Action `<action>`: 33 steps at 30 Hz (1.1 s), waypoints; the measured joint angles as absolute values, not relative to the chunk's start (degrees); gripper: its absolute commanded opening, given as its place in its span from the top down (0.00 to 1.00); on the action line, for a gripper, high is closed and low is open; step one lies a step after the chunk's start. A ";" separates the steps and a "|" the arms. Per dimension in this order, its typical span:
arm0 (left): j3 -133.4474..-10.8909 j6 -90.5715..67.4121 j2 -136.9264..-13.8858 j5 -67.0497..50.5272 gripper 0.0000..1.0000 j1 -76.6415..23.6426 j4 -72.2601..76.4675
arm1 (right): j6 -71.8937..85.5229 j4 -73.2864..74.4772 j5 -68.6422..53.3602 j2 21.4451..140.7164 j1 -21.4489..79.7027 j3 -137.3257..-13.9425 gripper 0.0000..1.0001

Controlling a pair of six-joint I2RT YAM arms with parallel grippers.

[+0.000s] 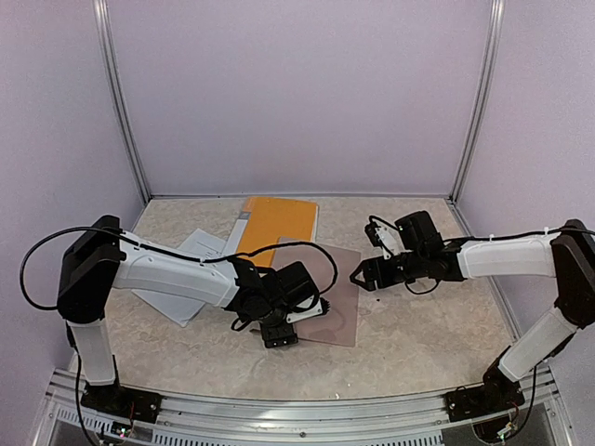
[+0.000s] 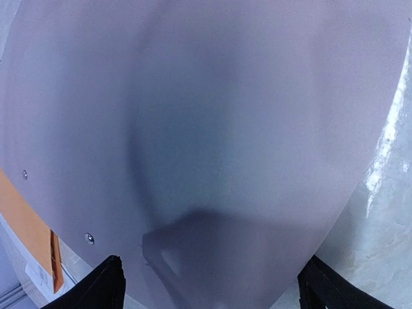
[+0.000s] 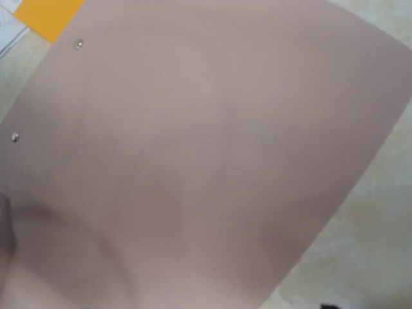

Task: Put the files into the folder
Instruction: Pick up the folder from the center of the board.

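- The files [image 1: 200, 246] lie on the left side of the table [image 1: 418, 325]. They are white printed sheets, partly hidden under the left arm and not yet in the folder.
- The folder shows as a taupe cover [image 1: 339, 297] lying flat mid-table, with an orange cover [image 1: 279, 218] just behind it and partly under its far-left corner.
- The left claw [image 1: 279, 336] hangs low over the near-left part of the taupe cover. Its fingers [image 2: 106, 286] stand wide apart with nothing between them.
- The right claw [image 1: 361, 276] sits at the taupe cover's right edge. Its own camera shows mostly the cover, so we cannot tell whether it is parted or closed.
- We judge the step in hand to be getting control of the taupe cover so the sheets can go inside.
- To do it well, we work at an edge, since a thin flat sheet gives little to pinch from above.
- We keep one claw steadying the cover near the two rivets [image 2: 89, 239] so it does not slide on the smooth table.
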State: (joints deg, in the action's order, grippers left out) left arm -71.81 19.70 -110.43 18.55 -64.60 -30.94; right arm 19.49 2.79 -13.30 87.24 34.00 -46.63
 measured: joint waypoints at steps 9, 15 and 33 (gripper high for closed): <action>-71.18 22.92 -110.43 23.38 0.40 -65.10 -29.71 | 20.49 1.30 -15.18 88.29 34.00 -45.91 0.27; -68.95 26.52 -110.43 26.04 0.61 -66.50 -26.28 | 20.91 0.84 -16.51 88.42 34.00 -45.84 0.27; -66.87 34.83 -110.41 32.77 1.00 -67.66 -15.44 | 21.17 0.67 -17.45 88.73 33.93 -45.89 0.26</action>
State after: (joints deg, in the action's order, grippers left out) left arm -66.87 34.83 -110.41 32.77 -67.66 -15.44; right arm 21.17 0.67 -17.45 88.73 33.93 -45.89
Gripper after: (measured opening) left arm 0.003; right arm 0.730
